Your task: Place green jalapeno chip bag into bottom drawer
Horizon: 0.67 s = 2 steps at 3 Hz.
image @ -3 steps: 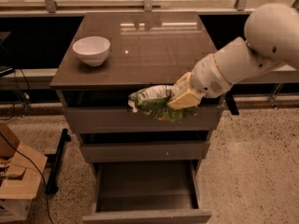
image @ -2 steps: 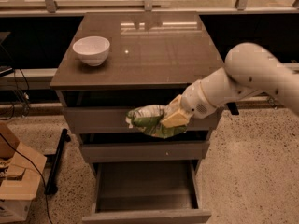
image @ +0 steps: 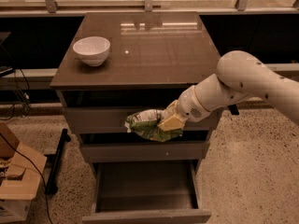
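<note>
One gripper [image: 164,125], with pale yellow fingers [image: 171,120], is clenched on the green jalapeno chip bag [image: 142,124]. It pinches the crumpled bag at its end nearer the arm, and the rest of the foil sticks out toward the picture's left. The bag hangs in the air in front of the cabinet, level with the dark gap between the top drawer front [image: 100,119] and the middle drawer front [image: 140,151]. It touches nothing but the gripper, as far as can be seen.

Behind the gripper, a white rounded wrist leads up into the thick white arm [image: 247,80], which reaches in from the right edge of the picture and slopes down toward the cabinet's front.

Below the bag, the bottom drawer [image: 145,188] stands pulled out, its flat floor bare and its front panel near the lower edge of the picture. The bag is above it, not inside. The two upper drawers are pushed in.

On the glossy brown cabinet top [image: 159,55], a white bowl [image: 92,50] sits upright near the left edge, well apart from the bag.

To the left, on the speckled floor [image: 254,171], lie a cardboard box [image: 18,190] and some dark cables [image: 28,164].
</note>
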Tool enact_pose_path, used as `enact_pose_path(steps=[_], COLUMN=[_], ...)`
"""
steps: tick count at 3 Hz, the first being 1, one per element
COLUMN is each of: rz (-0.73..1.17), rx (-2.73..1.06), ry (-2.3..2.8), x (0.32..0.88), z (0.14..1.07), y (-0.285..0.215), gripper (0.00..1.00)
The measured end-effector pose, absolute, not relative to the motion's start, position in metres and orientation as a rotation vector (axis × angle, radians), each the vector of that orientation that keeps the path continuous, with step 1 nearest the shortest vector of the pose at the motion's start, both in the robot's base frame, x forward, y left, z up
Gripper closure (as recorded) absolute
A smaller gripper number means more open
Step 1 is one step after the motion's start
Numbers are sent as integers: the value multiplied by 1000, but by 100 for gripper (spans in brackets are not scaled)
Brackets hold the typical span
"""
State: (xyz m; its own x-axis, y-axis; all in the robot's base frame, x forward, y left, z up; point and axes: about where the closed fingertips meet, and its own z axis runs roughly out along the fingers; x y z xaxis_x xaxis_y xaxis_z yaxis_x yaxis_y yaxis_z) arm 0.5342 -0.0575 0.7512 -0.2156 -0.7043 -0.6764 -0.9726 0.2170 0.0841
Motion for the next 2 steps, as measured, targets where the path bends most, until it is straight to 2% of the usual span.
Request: enact_pose_path(steps=[2], rz=[846], rx=[-1423], ry=[2019], x=[525], z=[648], y=[-71], gripper=[100])
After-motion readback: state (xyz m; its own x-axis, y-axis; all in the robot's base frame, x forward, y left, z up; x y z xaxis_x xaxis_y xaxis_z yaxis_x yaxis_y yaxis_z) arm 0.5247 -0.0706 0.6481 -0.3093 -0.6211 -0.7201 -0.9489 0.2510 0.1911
